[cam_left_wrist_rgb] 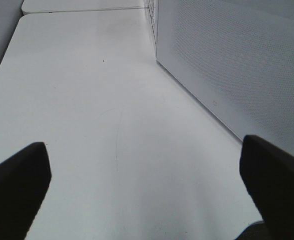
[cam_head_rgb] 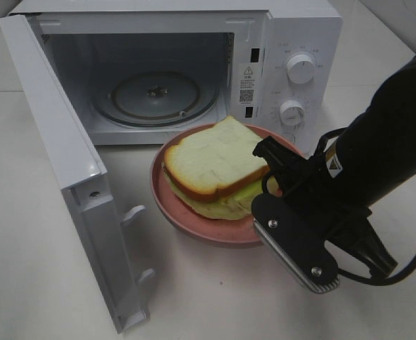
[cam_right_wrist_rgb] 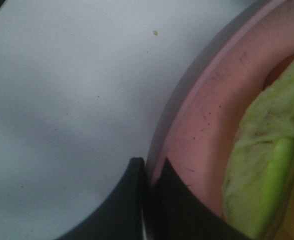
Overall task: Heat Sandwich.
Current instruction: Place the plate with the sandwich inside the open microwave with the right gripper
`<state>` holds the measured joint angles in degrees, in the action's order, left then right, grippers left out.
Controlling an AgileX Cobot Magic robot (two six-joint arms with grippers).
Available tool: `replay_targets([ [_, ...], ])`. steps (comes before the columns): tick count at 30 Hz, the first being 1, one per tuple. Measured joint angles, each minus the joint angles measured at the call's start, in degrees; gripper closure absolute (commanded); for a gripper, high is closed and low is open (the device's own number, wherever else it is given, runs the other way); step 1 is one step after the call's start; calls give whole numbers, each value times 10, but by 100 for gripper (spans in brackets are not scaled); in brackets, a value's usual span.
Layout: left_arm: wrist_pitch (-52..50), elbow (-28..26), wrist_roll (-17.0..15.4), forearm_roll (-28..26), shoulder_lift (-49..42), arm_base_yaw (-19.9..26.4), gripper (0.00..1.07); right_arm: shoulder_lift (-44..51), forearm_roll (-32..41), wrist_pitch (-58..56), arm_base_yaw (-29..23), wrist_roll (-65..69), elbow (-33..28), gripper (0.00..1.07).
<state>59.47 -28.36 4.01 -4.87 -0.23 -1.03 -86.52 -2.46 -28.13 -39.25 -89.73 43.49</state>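
The sandwich [cam_head_rgb: 215, 159], white bread with brown crust and green lettuce, lies on a round pink plate [cam_head_rgb: 193, 219] in front of the open microwave [cam_head_rgb: 293, 28]. My right gripper [cam_head_rgb: 262, 207] is shut on the plate's near right rim. In the right wrist view its fingers [cam_right_wrist_rgb: 148, 172] pinch the pink rim [cam_right_wrist_rgb: 212, 125], with lettuce [cam_right_wrist_rgb: 267, 165] beside them; a shadow along the rim suggests the plate hangs just above the table. My left gripper [cam_left_wrist_rgb: 147, 185] is open and empty above the bare table, next to the microwave's open door. It is out of the exterior view.
The microwave door [cam_head_rgb: 73, 177] swings out to the left, with its latch hooks toward the front. A glass turntable [cam_head_rgb: 154, 95] lies in the cavity. Two white knobs [cam_head_rgb: 300, 69] sit on the right panel. The white table [cam_head_rgb: 37, 283] extends to the front left.
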Motion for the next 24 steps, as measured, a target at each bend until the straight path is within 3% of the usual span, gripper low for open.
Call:
replay_targets([
  [8, 0, 0, 0, 0, 0, 0, 9, 0, 15, -2, 1, -14, 15, 107],
  [24, 0, 0, 0, 0, 0, 0, 9, -62, 30, -15, 1, -14, 103, 107],
])
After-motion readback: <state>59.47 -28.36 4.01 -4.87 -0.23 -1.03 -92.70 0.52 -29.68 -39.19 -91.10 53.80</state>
